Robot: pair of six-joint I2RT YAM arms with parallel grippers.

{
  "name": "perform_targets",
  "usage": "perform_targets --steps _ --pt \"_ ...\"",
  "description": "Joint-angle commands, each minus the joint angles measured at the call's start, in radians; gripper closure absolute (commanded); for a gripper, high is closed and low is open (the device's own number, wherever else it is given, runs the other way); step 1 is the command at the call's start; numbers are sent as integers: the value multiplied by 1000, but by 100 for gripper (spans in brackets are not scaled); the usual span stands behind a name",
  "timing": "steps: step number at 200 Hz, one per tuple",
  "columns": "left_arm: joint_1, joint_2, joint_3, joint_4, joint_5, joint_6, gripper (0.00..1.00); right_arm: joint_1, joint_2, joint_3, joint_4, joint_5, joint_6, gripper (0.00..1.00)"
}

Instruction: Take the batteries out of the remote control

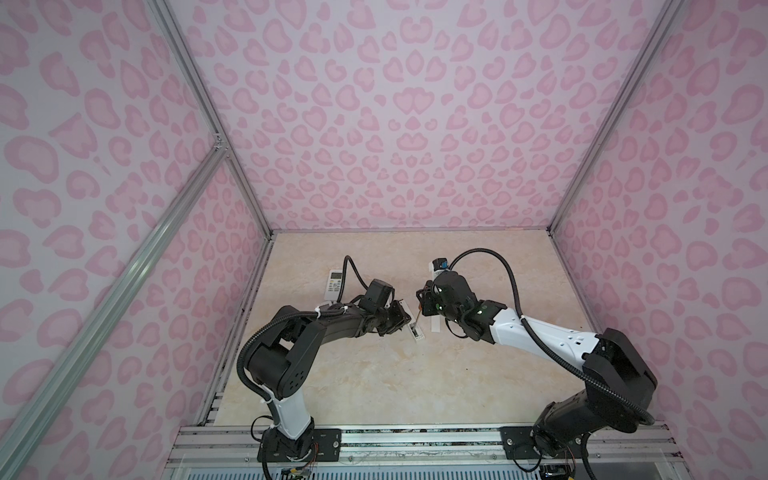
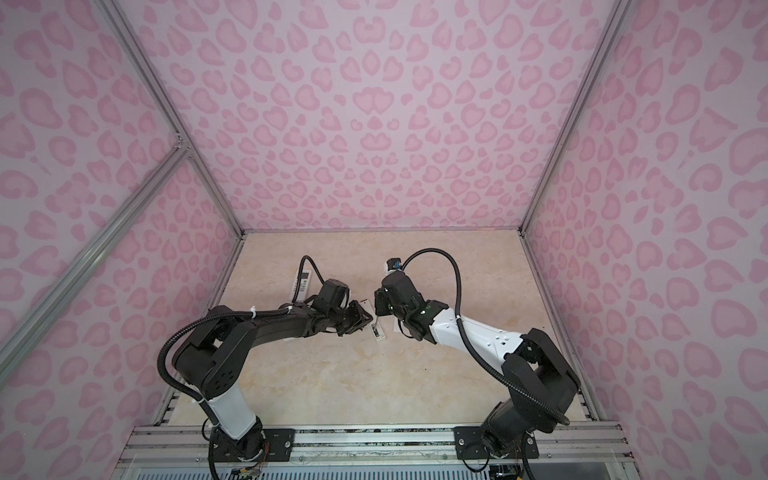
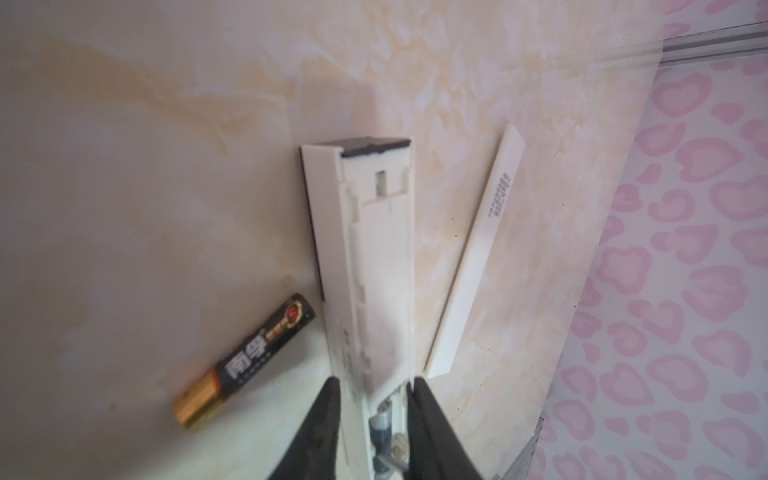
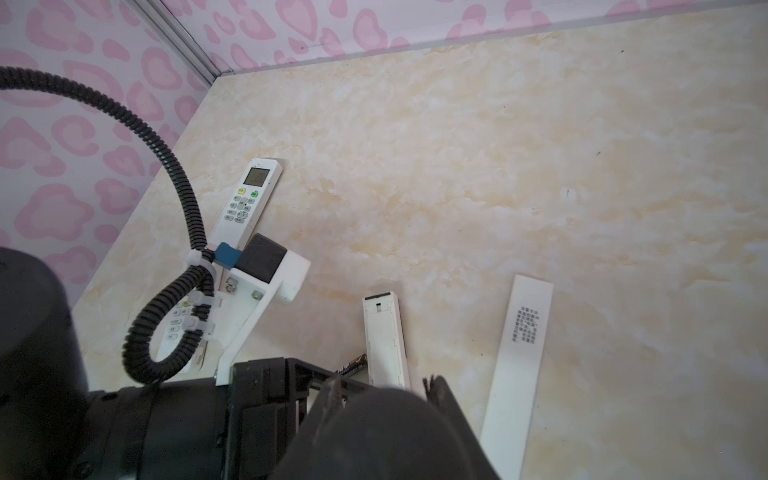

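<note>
The slim white remote control [image 3: 374, 257] lies back-up on the table with its battery bay open, seen also in a top view [image 1: 417, 333]. My left gripper [image 3: 374, 384] is part open over its near end, one black finger [image 3: 328, 415] towards each long side. One battery [image 3: 381, 419] lies inside the bay between the fingers. A black battery with a gold end [image 3: 245, 361] lies loose on the table beside the remote. My right gripper [image 1: 422, 307] hangs just above, shut on a screwdriver [image 1: 415, 318] whose thin shaft points down into the bay. A dark mass hides that gripper's jaws in the right wrist view.
A long flat white cover plate [image 3: 478, 257] lies right of the slim remote, shown too in the right wrist view [image 4: 519, 365]. A second white remote with buttons and a screen [image 1: 336, 284] lies face-up at the back left, partly under the left arm's cable.
</note>
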State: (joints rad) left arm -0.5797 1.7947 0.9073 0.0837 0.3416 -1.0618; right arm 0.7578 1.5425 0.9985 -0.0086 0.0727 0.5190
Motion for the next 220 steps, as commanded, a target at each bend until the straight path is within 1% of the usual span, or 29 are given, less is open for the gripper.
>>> perform_targets --steps 1,86,137,171,187,220 --pt "3 28 19 3 -6 -14 68 10 5 12 -25 35 -37 100" --pt "4 95 42 -25 4 -9 70 82 28 61 -85 131 -120 100" --pt "6 128 60 -39 37 13 71 140 95 139 -182 222 -198 100" --pt "7 138 68 -42 45 26 72 153 103 134 -167 226 -196 100" --pt "7 136 78 -54 45 43 73 154 103 134 -166 237 -171 100" --pt "9 136 85 -63 47 56 73 155 92 121 -137 220 -181 100"
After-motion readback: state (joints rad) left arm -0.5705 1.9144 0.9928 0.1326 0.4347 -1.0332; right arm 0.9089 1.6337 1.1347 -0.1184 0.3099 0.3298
